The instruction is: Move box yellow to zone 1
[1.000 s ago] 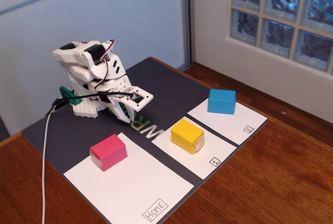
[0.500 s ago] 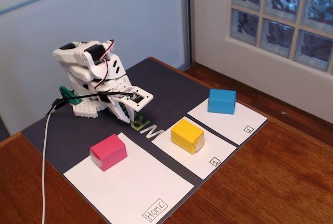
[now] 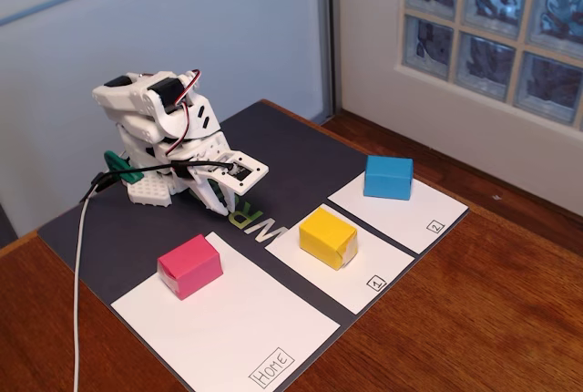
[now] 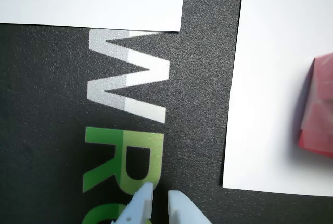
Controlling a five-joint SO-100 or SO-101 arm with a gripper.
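In the fixed view the yellow box [image 3: 327, 237] rests on the white panel of zone 1 [image 3: 387, 260], whose near corner bears a boxed "1". The white arm is folded low at the back of the mat. Its gripper [image 3: 219, 199] points down over the mat's lettering, well left of the box and apart from it. The wrist view shows the pale fingertips [image 4: 144, 200] of the gripper [image 4: 160, 199] close together with nothing between them, above the green letters. The yellow box is out of the wrist view.
A pink block [image 3: 189, 265] [image 4: 318, 109] sits on the "Home" panel [image 3: 246, 328]. A blue block [image 3: 388, 177] sits on the panel marked "2" [image 3: 437, 211]. A black mat [image 3: 291, 141] lies on the wooden table [image 3: 492, 319]. A white cable [image 3: 77, 283] trails off at the left.
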